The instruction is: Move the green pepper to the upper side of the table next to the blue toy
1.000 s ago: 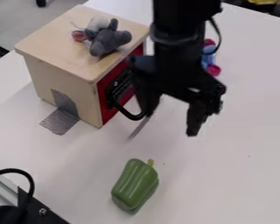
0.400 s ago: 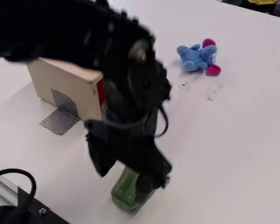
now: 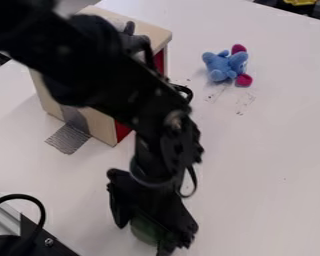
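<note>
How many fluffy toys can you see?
2: the blue toy on the table, and a grey one on top of the wooden box, partly behind the arm. More may be hidden there.

The pepper [image 3: 144, 232] is green, the gripper [image 3: 142, 239] black. The toy [image 3: 219, 66] is blue with magenta parts. The box [image 3: 101, 129] is pale tan with a red side, its ramp [image 3: 68, 140] finely patterned grey, the table [image 3: 263, 175] white.

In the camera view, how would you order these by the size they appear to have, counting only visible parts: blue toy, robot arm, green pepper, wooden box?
1. Robot arm
2. Wooden box
3. Blue toy
4. Green pepper, partly hidden
</note>
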Controlling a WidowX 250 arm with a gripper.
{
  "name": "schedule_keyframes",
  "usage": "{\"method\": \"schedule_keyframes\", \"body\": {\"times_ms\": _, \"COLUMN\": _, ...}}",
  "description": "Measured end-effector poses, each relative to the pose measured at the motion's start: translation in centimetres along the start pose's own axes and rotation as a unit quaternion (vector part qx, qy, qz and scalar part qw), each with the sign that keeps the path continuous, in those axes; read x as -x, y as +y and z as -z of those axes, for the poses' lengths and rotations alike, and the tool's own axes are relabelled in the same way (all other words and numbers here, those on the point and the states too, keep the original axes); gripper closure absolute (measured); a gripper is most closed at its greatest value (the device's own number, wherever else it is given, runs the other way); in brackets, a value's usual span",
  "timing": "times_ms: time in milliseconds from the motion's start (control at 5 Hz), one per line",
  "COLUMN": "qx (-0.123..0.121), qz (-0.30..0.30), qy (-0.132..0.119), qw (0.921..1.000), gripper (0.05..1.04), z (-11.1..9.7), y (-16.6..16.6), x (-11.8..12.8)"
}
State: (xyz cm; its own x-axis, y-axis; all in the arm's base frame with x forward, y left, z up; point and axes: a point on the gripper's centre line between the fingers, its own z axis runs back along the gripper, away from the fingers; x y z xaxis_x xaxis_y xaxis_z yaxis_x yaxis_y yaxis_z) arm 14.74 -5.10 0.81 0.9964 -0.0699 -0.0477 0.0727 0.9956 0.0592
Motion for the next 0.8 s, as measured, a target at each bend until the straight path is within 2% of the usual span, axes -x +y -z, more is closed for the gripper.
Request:
{"method": "schedule_keyframes", "body": {"times_ms": 200, "qx": -0.010, "qz": 0.011, "qy": 0.004, "qw": 0.9999, "gripper": 0.115, "z": 1.06, "y": -0.61, "x": -1.04}}
{"method": "schedule_keyframes", "body": {"times_ms": 400, "qx": -0.014, "qz": 0.013, "qy": 0.004, "qw": 0.9998, "gripper": 0.322, "z": 1.24, "y": -0.51, "x": -1.06}}
{"method": "schedule_keyframes", "body": {"times_ms": 600, "qx": -0.019, "qz": 0.003, "qy": -0.001, "qw": 0.9998, "gripper": 0.334, "z": 1.02, "y": -0.23, "x": -0.90}}
{"method": "schedule_keyframes", "body": {"times_ms": 800, "qx": -0.027, "qz": -0.003, "qy": 0.009, "qw": 0.9996, "gripper": 0.334, "z": 0.76, "y": 0.07, "x": -0.37}}
